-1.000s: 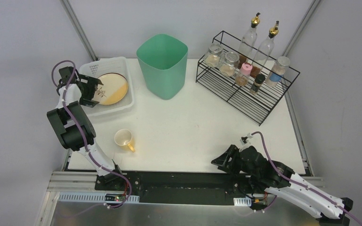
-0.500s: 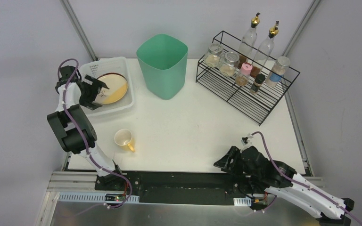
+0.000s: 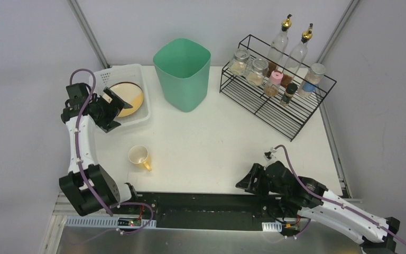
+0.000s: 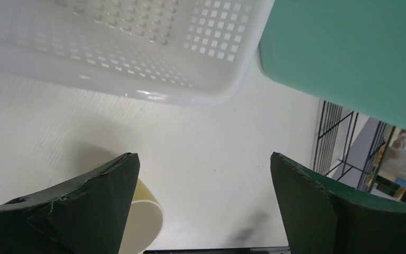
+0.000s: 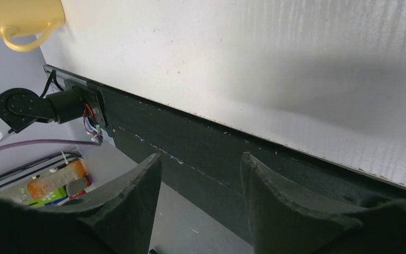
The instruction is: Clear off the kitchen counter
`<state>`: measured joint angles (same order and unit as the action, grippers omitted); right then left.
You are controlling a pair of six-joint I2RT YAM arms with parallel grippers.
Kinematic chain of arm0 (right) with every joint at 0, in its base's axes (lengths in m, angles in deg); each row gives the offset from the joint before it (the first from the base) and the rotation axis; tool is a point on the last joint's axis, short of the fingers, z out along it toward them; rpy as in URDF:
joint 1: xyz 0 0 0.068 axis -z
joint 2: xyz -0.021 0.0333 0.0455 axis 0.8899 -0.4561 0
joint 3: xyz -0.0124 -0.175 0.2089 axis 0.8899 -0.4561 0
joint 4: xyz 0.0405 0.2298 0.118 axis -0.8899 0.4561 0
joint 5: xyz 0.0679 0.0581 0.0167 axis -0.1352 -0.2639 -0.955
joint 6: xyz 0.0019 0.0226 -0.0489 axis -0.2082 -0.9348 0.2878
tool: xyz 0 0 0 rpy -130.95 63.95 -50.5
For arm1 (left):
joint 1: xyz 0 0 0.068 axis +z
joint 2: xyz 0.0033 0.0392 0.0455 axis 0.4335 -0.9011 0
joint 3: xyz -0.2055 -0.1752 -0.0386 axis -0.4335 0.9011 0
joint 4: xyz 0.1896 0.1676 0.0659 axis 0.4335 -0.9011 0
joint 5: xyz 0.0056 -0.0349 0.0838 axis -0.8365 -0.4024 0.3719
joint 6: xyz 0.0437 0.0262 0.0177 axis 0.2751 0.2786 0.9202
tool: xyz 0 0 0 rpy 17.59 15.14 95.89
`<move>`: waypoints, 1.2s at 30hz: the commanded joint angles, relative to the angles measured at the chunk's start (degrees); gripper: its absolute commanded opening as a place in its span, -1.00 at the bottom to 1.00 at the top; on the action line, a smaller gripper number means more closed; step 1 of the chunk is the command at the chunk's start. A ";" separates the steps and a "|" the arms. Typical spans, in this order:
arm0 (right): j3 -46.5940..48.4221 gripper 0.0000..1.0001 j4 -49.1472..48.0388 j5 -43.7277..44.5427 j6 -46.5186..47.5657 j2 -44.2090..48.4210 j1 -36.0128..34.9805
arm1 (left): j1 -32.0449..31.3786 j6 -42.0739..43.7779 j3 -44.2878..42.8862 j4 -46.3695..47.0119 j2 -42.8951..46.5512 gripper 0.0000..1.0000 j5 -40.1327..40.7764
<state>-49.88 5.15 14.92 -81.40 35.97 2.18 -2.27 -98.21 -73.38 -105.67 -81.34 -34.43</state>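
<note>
White kitchen counter fills the centre of the overhead view. Items on it are as follows. A yellow mug stands near the front left. A white basket at the back left holds a plate. A green bin stands just beside the basket. A wire rack at the back right carries jars and bottles. Left claw hangs over the basket's near edge, spread wide and empty. Right claw sits low at the counter's front edge, parted and gripping nothing.
</note>
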 commanded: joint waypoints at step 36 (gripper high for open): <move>-0.31 0.19 -9.31 -5.93 1.93 -6.09 -0.30 | -25.94 -9.80 14.02 -24.08 17.40 0.62 33.42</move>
<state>-49.75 -2.15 9.98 -79.11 28.51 2.18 -27.98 -101.90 -61.54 -128.68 -66.54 -3.65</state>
